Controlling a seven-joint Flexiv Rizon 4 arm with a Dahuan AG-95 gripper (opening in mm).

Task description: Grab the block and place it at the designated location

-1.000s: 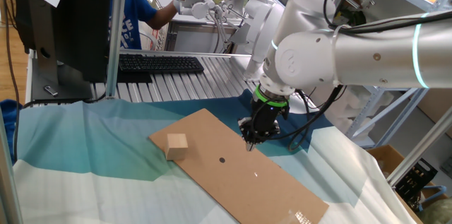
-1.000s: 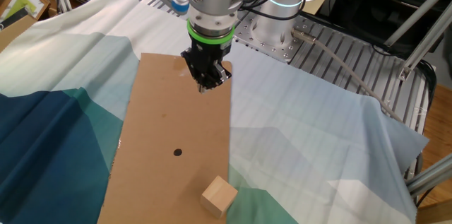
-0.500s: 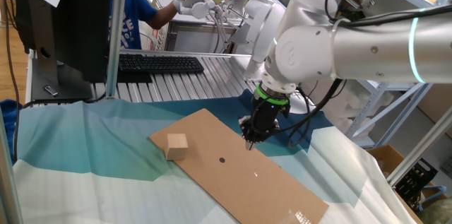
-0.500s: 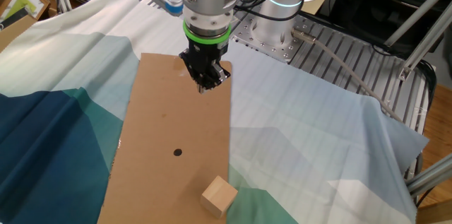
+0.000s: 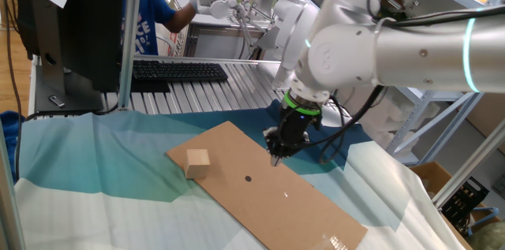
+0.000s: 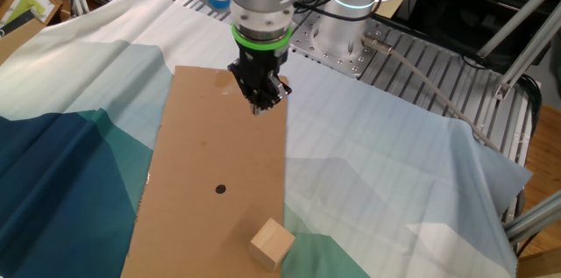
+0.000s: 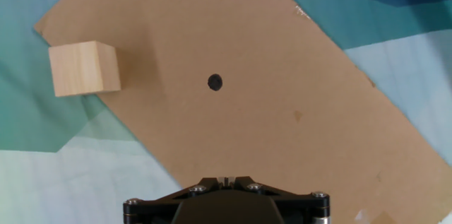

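The block [image 5: 197,159] is a light tan wooden cube standing at the edge of the long brown cardboard sheet [image 5: 292,203], partly on the cloth. It also shows in the other fixed view [image 6: 271,243] and the hand view [image 7: 83,68]. The designated location [image 5: 248,177] is a small dark dot on the cardboard, also in the other fixed view [image 6: 220,189] and the hand view [image 7: 215,82]. My gripper [image 5: 275,155] hovers over the cardboard's far edge, well apart from the block, also in the other fixed view [image 6: 258,105]. Its jaws are together and empty.
Teal and white cloth [image 5: 95,163] covers the table. A keyboard [image 5: 177,71] and a monitor [image 5: 79,21] stand behind at the left. A person in blue [image 5: 154,13] is at the back. Metal frame posts [image 5: 126,37] rise at the table's edge.
The gripper has shifted only slightly above the cardboard. The block and the dot have not moved.
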